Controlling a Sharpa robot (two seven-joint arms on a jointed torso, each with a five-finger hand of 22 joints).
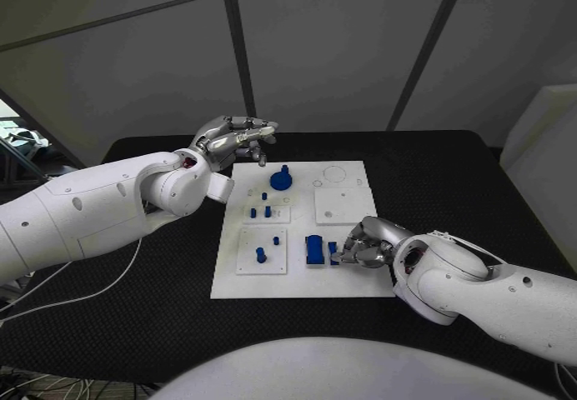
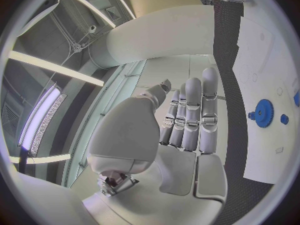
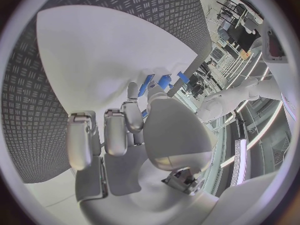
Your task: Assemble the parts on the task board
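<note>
right hand (image 1: 367, 242) low on task board (image 1: 348, 287), fingers curled at small blue block (image 1: 333, 252); real grip: cannot tell | block on its fingertip side, beside upright tall blue part (image 1: 315, 249) | left hand (image 1: 232, 139) empty, fingers apart, well away

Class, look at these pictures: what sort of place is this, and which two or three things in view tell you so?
Probably a robotics lab or test cell. A white task board with small blue parts lies on a black table, plain partition panels stand behind it, and loose cables trail off the table edge.
</note>
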